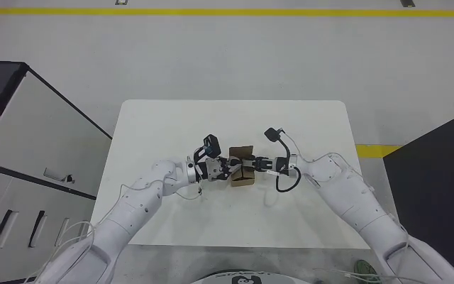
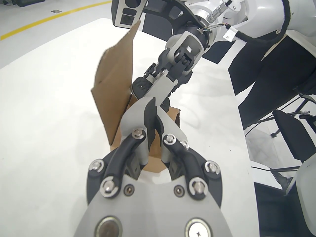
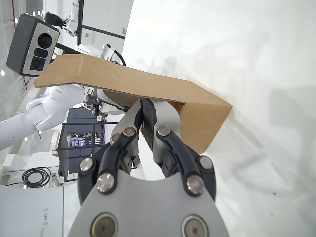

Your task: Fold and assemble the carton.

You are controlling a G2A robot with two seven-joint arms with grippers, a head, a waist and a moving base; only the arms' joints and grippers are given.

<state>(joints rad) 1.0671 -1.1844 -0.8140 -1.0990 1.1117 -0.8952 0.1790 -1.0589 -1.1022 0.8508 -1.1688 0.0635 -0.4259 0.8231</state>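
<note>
Mid-table on the flat white table [image 1: 177,128], the left gripper [image 1: 228,169] and right gripper [image 1: 250,166] meet from opposite sides, forearms low, at the brown corrugated cardboard carton [image 1: 242,152]. Left jaws are shut, empty, over the open carton. Right jaws are pressed together beneath its smooth raised flap [image 3: 128,80].

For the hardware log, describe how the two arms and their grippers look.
The left arm and right arm have glossy white shells. The left gripper and right gripper each have a grey plate with silver screws, black curved links and grey fingers with black textured pads. A black sleeved cable loops along the right arm.
</note>
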